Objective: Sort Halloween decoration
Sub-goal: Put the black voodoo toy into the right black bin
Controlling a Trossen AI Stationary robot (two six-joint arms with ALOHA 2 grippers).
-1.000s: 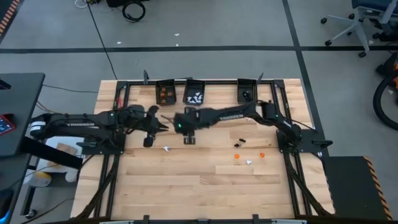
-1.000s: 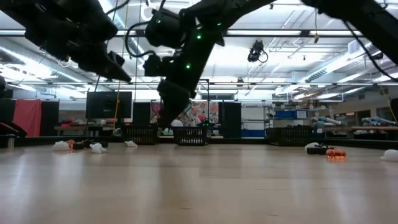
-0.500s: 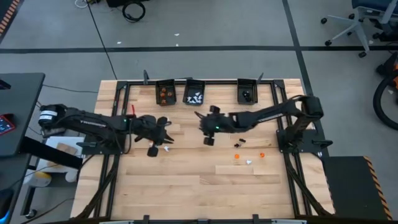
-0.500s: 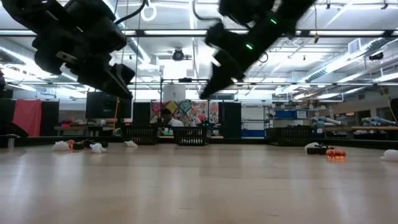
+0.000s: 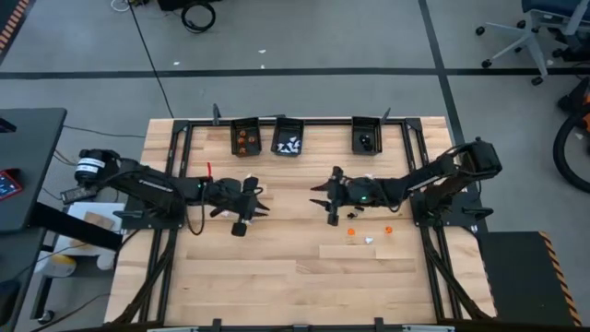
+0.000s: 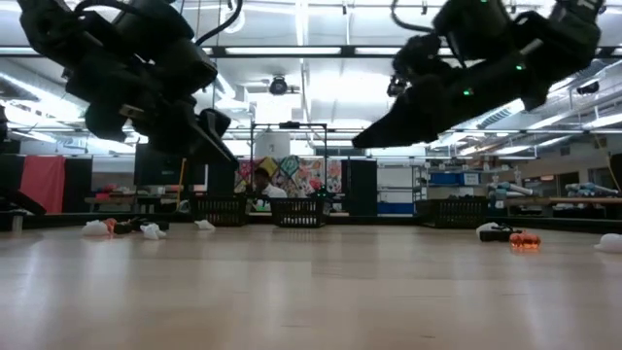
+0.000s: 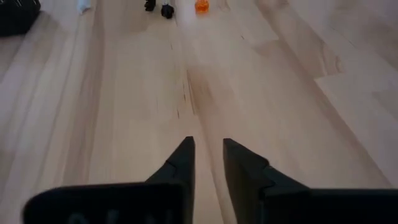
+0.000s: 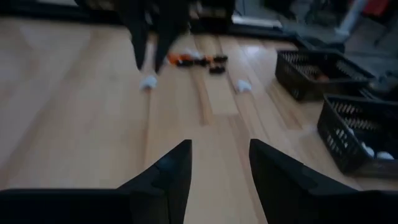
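Both grippers hover mid-table — the left gripper (image 7: 206, 163) with fingers narrowly apart, empty; the right gripper (image 8: 217, 171) spread wider, empty too. Beside the right gripper lie loose trinkets (image 5: 368, 232) — others fill the bins (image 5: 288, 138) at the table's (image 5: 277, 277) far edge.

Robotics lab: open hall, ceiling strip-lights (image 6: 311, 51)

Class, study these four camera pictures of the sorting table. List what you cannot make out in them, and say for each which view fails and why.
- Bin contents: too small in the high view to identify; only orange, white and black specks show.
- Trinkets near the right end effector: too small in the high view to tell their shapes.
- Trinkets in the right wrist view: blurred, and an arm partly covers them.
- Bin in the left wrist view: cut off by the edge.
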